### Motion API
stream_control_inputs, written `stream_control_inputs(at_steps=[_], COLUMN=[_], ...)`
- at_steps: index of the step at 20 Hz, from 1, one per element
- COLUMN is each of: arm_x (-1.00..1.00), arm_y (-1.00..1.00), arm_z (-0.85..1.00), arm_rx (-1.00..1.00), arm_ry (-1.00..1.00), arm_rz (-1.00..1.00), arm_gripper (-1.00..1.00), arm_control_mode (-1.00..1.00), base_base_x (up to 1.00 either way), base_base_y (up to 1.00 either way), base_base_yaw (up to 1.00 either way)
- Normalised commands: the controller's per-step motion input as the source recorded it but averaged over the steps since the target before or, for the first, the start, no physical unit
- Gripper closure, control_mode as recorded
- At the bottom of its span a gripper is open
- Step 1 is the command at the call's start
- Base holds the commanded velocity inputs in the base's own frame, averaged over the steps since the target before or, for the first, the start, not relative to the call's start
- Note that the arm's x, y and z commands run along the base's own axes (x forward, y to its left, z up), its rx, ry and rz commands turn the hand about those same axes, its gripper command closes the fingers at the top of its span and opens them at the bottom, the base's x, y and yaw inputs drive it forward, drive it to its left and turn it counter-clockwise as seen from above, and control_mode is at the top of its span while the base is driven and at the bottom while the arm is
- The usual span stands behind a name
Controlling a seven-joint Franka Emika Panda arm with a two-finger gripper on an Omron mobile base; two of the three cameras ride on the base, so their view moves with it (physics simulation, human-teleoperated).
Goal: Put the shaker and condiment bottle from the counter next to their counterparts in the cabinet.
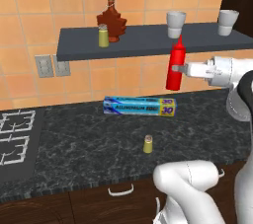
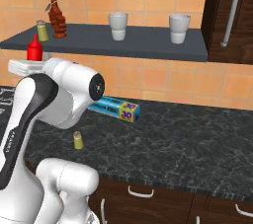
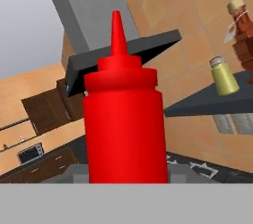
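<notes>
Left base view: the claw (image 1: 179, 68) reaches in from the right and is closed on the condiment bottle (image 1: 176, 65), gripping it at mid-body. The bottle hangs in the air just in front of the cabinet (image 1: 148, 45), well above the surface (image 1: 99, 134), its long axis upright and the nozzle pointing up, its tip level with the shelf edge. On the shelf's left part stand a shaker (image 1: 103, 36) and, touching or just beside it, the maple-leaf bottle (image 1: 111, 19); two white cups (image 1: 176, 23) stand further right. On the surface lie a blue foil box (image 1: 140, 105) and, nearer the front edge, the second shaker (image 1: 147, 144), upright. A stove grate (image 1: 15, 136) shows at the left.

Right base view: the arm hides most of the red bottle; just its shoulder and nozzle rise above the white hand, below the shelf's left end. The counter shaker stands beside the arm's elbow, the foil box behind it.

Hand view: the red bottle stands close up between the finger tips, nozzle toward the top of the picture, with the shelf shaker and brown bottle off to the right.
</notes>
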Motion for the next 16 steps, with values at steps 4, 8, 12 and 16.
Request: stream_control_inputs(at_steps=[4, 8, 12, 16], arm_x=[0.11, 0.2, 0.39, 0.35], arm_y=[-0.06, 0.0, 0.0, 0.03], arm_z=[0.3, 0.07, 0.27, 0.31], arm_rx=[0.0, 0.0, 0.0, -0.03], arm_ry=[0.0, 0.0, -0.06, -0.15], arm_rz=[0.03, 0.0, 0.0, 0.0], arm_gripper=[1.0, 1.0, 1.0, 1.0], arm_control_mode=[-1.0, -1.0, -1.0, -1.0], base_base_x=[0.0, 0.0, 0.0, 0.0], base_base_y=[0.0, 0.0, 0.0, 0.0], base_base_yaw=[0.0, 0.0, 0.0, 0.0])
